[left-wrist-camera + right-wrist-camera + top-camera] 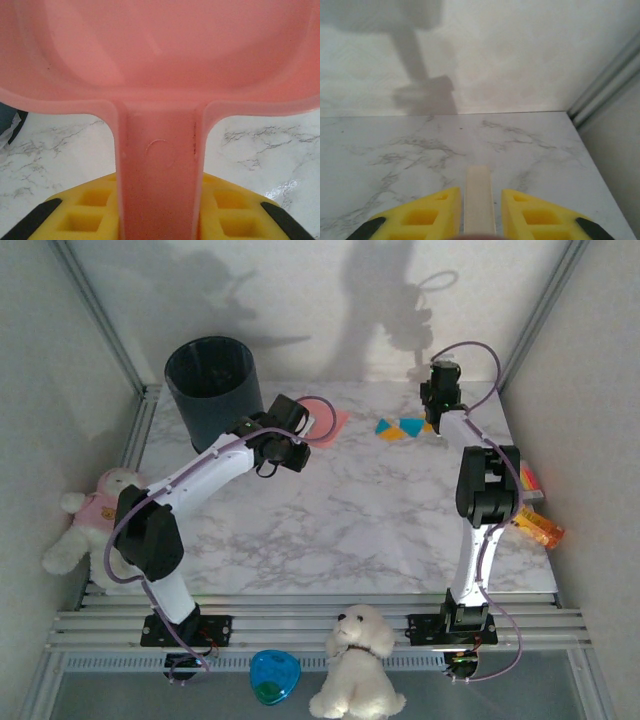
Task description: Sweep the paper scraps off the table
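A few orange-yellow and teal paper scraps (pixel 402 428) lie together at the back of the marble table (pixel 350 510), just left of my right gripper (pixel 438 390). That gripper (pixel 480 202) is shut on a cream, handle-like stick (pixel 479 195) that points toward the back wall. My left gripper (pixel 300 435) is shut on the handle of the pink dustpan (pixel 331 423), beside the dark bin. In the left wrist view the dustpan (pixel 160 45) spreads across the top, and its handle runs down between the yellow fingers (pixel 85 210) of the left gripper (pixel 159 205).
A dark round bin (pixel 212 385) stands at the back left. A striped block (pixel 530 480) and an orange toy (pixel 541 528) sit at the right edge. Plush toys lie left (pixel 88 520) and in front (pixel 356 655) of the table, off the marble. Walls close the back and sides.
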You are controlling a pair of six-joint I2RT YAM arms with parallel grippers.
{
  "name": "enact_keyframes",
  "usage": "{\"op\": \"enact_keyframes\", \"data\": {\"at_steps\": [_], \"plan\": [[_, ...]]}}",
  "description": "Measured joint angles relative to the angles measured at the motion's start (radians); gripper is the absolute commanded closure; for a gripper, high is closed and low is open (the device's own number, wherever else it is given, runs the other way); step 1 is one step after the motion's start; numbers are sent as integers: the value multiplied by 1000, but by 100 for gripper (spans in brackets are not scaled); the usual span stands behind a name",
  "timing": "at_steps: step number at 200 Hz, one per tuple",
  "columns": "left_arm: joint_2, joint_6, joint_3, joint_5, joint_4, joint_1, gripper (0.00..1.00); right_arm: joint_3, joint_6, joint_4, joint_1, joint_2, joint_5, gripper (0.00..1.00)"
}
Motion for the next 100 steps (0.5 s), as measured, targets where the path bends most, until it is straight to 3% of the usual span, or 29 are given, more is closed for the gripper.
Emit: {"op": "enact_keyframes", "data": {"at_steps": [100], "plan": [[2, 8, 0, 10, -11, 0, 100, 33, -243, -76, 62, 34, -222, 100]]}}
